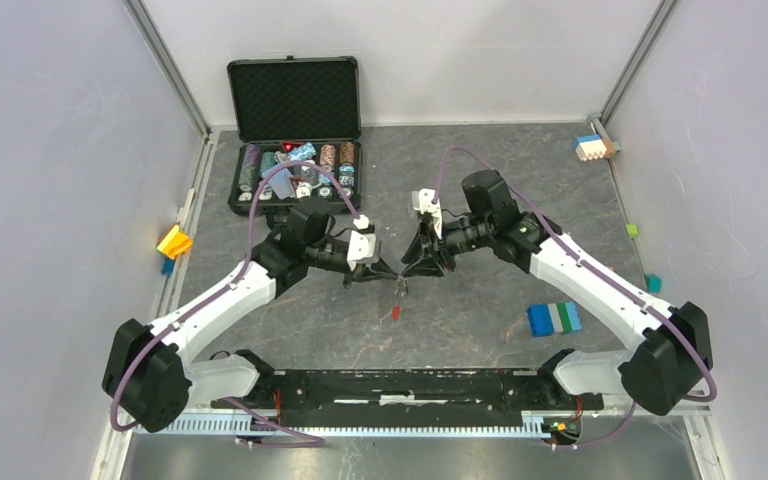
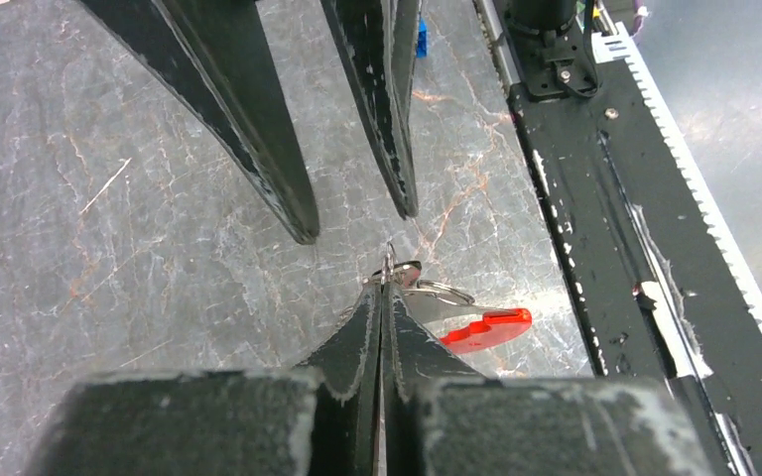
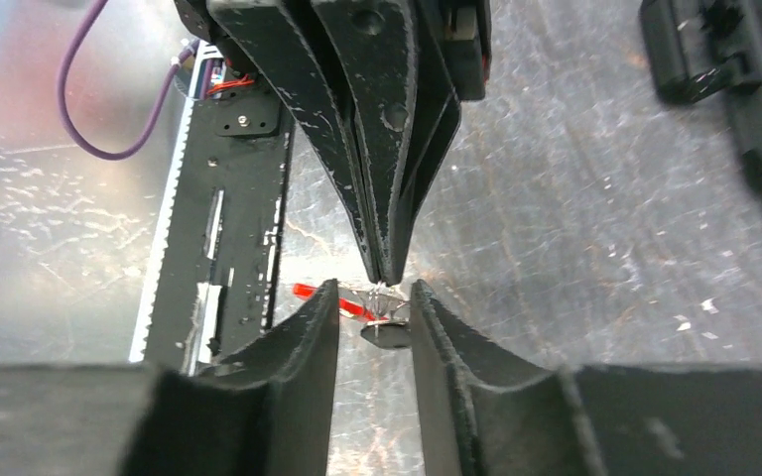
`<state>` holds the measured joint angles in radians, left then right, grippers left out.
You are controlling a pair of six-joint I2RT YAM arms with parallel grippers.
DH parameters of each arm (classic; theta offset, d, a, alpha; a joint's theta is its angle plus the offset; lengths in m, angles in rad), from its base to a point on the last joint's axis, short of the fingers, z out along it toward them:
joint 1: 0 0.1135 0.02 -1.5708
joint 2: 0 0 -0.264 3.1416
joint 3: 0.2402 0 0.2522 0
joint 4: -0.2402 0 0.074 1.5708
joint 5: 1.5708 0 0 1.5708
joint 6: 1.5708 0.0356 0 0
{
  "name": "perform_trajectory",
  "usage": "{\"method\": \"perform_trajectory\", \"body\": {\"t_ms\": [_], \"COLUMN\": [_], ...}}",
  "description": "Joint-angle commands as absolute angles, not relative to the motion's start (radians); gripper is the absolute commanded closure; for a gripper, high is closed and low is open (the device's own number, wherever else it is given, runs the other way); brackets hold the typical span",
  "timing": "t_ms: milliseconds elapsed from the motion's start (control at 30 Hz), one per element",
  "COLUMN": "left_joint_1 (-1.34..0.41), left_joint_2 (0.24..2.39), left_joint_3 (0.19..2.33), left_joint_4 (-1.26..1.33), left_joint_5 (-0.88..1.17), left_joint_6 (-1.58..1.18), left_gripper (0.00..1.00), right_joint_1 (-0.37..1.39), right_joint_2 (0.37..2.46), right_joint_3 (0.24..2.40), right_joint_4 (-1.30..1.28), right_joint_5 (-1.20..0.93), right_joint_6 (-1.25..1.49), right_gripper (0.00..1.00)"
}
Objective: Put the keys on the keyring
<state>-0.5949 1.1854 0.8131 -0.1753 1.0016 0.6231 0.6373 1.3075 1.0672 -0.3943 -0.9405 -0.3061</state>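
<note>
My left gripper (image 1: 388, 273) is shut on the thin silver ring of the keyring (image 2: 393, 268), pinched right at its fingertips (image 2: 375, 307). The keyring's red tag (image 2: 486, 330) trails off below the ring; it also shows in the top view as a red tag (image 1: 395, 313). A small key (image 3: 387, 335) with a black head dangles just under the ring; whether it is threaded on the ring I cannot tell. My right gripper (image 3: 375, 297) faces the left one tip to tip. Its jaws are open on either side of the ring and key, gripping nothing.
An open black case (image 1: 293, 170) of poker chips stands at the back left. Blue, green and white blocks (image 1: 554, 318) lie at the right, a yellow block (image 1: 174, 241) at the left edge, another block (image 1: 592, 147) at the back right. The black base rail (image 1: 400, 385) runs along the near edge.
</note>
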Motion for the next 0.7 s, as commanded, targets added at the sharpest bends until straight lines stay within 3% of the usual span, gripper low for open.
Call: {"method": "perform_trajectory", "body": {"t_ms": [0,267,500,667], "left_joint_1": [-0.586,-0.565,-0.555,-0.552], "left_joint_2": [1.147,1.142,1.149,1.153], "left_joint_3": [0.793,0.727,0.67,0.637], "left_joint_4": [-0.006,0.28,0.525,0.621], "left_joint_5": [1.078,1.103,1.101,1.111], "left_joint_6": [0.48,0.236,0.057,0.009], "left_gripper": [0.98,0.98,0.98,0.98], "right_joint_1": [0.631,0.632,0.632,0.632], "right_joint_2": [1.251,1.213,1.218,1.226], "right_joint_3": [1.085,1.027,1.024,1.026], "right_joint_4": [-0.366,-0.349,-0.342,-0.328], "right_joint_5": [-0.954,-0.907,-0.915,-0.899], "right_joint_6": [-0.363,-0.406,-0.407,-0.396], "right_gripper": [0.58,0.52,0.57,0.65]}}
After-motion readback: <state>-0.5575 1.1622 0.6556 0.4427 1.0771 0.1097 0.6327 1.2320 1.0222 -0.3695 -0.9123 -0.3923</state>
